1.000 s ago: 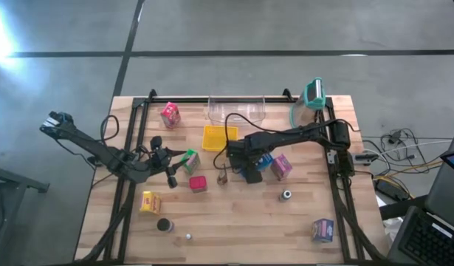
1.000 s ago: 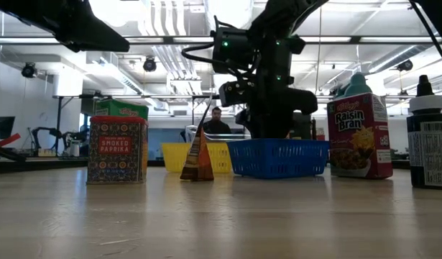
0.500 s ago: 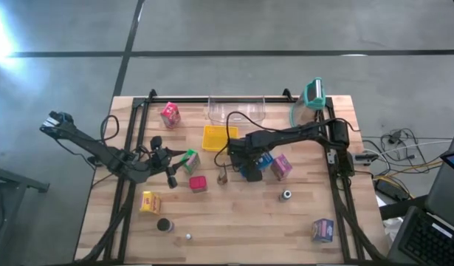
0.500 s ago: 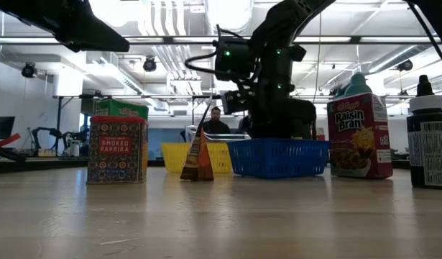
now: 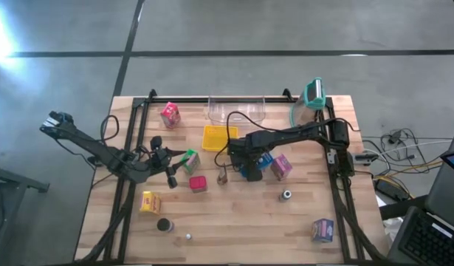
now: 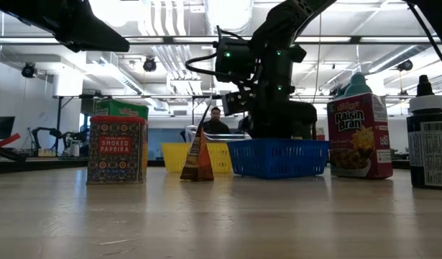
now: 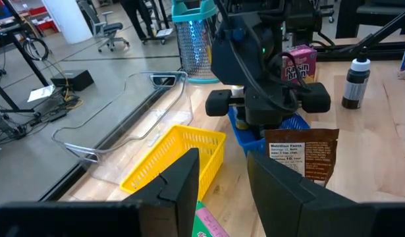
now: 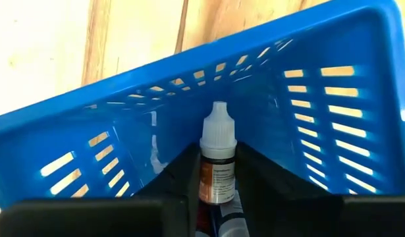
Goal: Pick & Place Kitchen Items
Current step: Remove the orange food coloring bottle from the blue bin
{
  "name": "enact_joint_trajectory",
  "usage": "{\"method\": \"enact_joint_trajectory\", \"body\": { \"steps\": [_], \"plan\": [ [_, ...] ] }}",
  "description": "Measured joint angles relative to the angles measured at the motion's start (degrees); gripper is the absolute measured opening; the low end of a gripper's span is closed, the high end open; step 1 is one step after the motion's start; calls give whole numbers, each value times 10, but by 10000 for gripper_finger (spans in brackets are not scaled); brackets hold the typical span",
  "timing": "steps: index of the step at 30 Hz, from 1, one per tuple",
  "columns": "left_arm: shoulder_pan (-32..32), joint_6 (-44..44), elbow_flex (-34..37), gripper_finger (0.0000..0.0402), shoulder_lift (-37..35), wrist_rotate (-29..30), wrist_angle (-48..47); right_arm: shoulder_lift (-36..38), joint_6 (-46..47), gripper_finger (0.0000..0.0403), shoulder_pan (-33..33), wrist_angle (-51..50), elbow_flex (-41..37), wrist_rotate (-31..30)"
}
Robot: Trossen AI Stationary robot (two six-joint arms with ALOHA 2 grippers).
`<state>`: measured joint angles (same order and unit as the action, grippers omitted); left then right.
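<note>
"SMOKED PAPRIKA" on red tin (image 6: 117,150); "Raisin Bran", Kellogg's on pink carton (image 6: 359,137) at 3 o'clock of blue basket (image 6: 277,157); "Nutrition Facts", "10" on brown packet (image 7: 301,154).

blue basket (image 8: 321,118) walls hem in the right pincer (image 8: 215,172); near table edge (image 5: 234,247) lies open.
</note>
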<state>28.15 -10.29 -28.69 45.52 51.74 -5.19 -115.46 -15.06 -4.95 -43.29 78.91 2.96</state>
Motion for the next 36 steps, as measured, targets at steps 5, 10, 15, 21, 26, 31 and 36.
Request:
{"method": "enact_joint_trajectory", "body": {
  "steps": [5,10,15,21,26,31,36],
  "plan": [
    [0,0,0,136,0,0,0,1,-2,78,0,0,0,-1],
    [0,0,0,136,0,0,0,5,-2,88,0,0,0,-1],
    [0,0,0,136,0,0,0,9,-3,73,0,-12,10,-1],
    [0,0,0,136,0,0,0,27,-6,79,1,-18,23,-1],
    [0,0,0,136,0,0,0,57,-4,84,1,-25,24,-1],
    [0,0,0,136,0,0,0,89,-2,70,1,-31,24,-1],
    [0,0,0,136,0,0,0,115,4,81,4,-32,24,-1]
  ]
}}
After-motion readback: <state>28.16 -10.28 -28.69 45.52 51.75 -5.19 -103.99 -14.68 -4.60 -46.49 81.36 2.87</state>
